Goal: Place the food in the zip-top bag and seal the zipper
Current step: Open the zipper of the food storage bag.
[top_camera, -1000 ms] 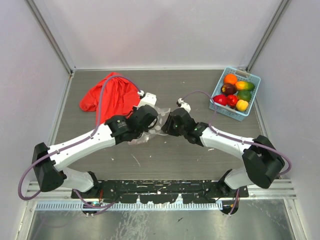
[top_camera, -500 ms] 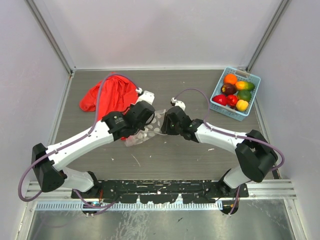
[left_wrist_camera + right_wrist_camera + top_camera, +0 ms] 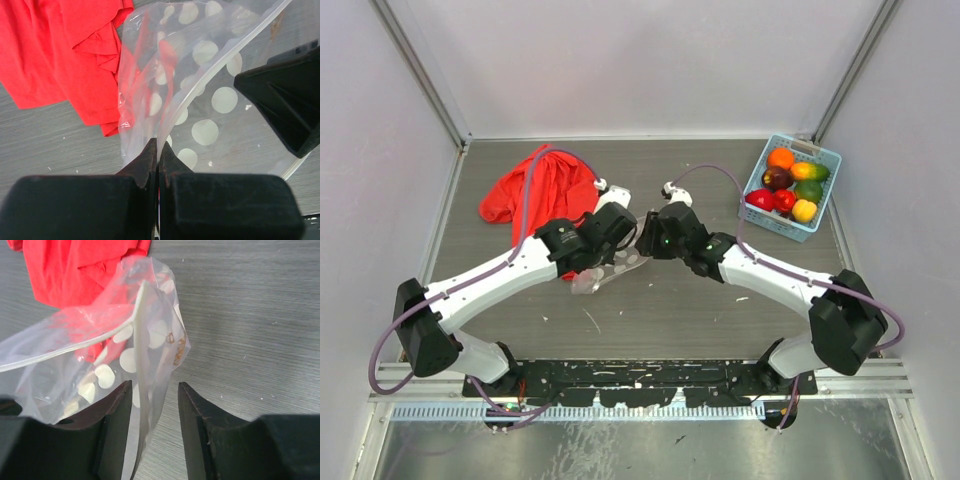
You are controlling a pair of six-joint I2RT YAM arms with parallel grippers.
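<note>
Right end effector (image 3: 155, 388) widened, open around zip-top bag (image 3: 125, 359) edge, left end effector (image 3: 158, 148) clamping it

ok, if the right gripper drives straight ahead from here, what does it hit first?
The zip-top bag: its edge sits between the right gripper's open jaws. Past it looks like bare table; the red cloth lies off to the left, though depth is unclear.

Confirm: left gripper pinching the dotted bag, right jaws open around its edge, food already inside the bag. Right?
Not the food: the top external view shows the food in the light blue basket, none in the zip-top bag. The rest holds: the left gripper pinches the bag and the right gripper stands open around its edge.
</note>
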